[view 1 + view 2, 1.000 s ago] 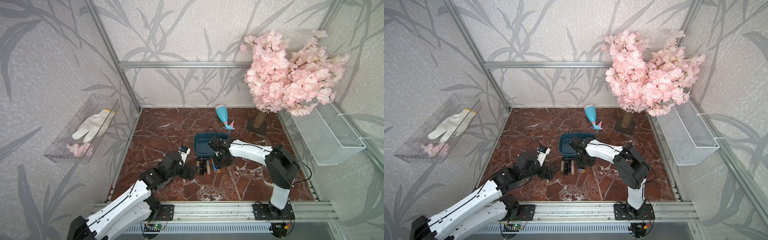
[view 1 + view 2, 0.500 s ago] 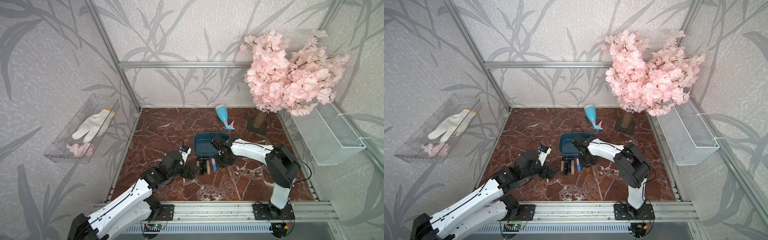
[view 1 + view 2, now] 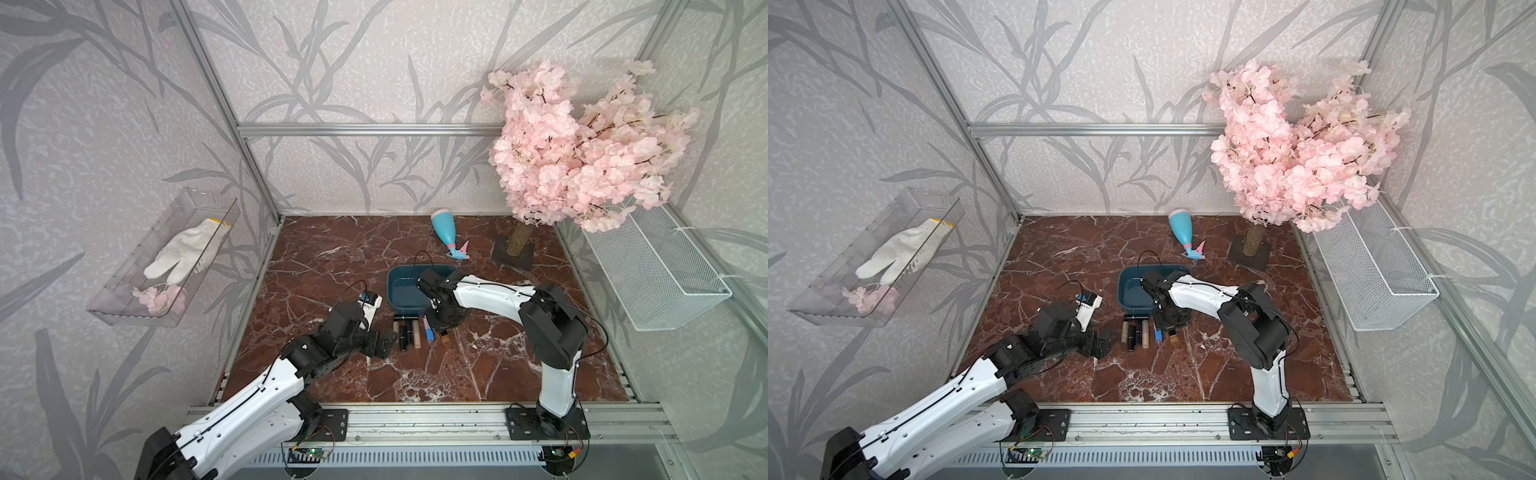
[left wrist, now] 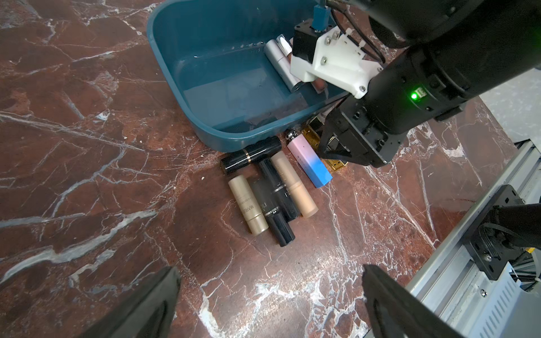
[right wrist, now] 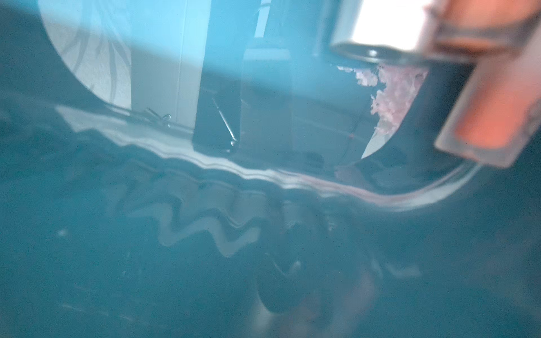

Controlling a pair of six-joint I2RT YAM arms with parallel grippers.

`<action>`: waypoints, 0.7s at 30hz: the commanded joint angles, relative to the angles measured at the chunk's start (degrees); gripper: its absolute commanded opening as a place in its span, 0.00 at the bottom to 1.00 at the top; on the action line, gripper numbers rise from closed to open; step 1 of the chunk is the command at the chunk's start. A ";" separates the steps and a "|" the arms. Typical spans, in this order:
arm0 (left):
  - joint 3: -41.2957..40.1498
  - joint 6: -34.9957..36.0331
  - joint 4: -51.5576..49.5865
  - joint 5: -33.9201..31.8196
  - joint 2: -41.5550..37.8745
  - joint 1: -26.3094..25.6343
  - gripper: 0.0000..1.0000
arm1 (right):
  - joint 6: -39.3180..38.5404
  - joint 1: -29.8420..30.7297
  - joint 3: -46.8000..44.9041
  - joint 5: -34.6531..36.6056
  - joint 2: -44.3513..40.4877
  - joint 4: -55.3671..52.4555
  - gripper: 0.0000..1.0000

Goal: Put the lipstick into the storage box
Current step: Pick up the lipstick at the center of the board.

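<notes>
The storage box (image 3: 400, 291) (image 3: 1128, 291) (image 4: 222, 73) is a dark teal tub at mid-table. A silver lipstick (image 4: 279, 63) and a pinkish one (image 4: 319, 84) lie inside it. Several more lipsticks lie against its front wall: black (image 4: 250, 154), beige (image 4: 294, 184) and pink-and-blue (image 4: 308, 162) (image 3: 428, 330). My right gripper (image 3: 441, 330) (image 3: 1169, 330) (image 4: 328, 149) is down on the table, shut on a gold lipstick (image 4: 336, 166) whose ends stick out either side. The right wrist view shows the teal wall and lipsticks in the box close up. My left gripper (image 3: 380, 345) (image 4: 269, 307) hangs open just left of the row.
A blue spray bottle (image 3: 444, 226) lies behind the box. A pink blossom tree (image 3: 582, 153) stands at the back right. A white wire-mesh basket (image 3: 656, 270) hangs on the right wall. A clear tray (image 3: 124, 309) with a white glove hangs on the left wall.
My right gripper has shifted slightly right, uncovering the pink-and-blue lipstick, and its jaws have closed over the gold one. The left arm has not moved.
</notes>
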 commanded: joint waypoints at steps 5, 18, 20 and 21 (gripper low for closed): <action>1.12 0.86 2.48 0.26 0.82 0.25 1.00 | 1.03 0.94 -4.58 0.32 -6.54 -2.68 0.18; 2.65 7.72 12.37 5.94 3.72 0.19 1.00 | 1.40 -1.28 -6.71 2.57 -28.21 -16.60 0.18; 4.49 10.27 12.29 7.01 4.96 0.13 1.00 | -0.31 -2.89 -3.62 2.78 -28.52 -17.08 0.18; 5.42 12.05 12.06 7.80 5.67 0.15 1.00 | -1.22 -3.65 -1.73 2.70 -28.23 -17.12 0.18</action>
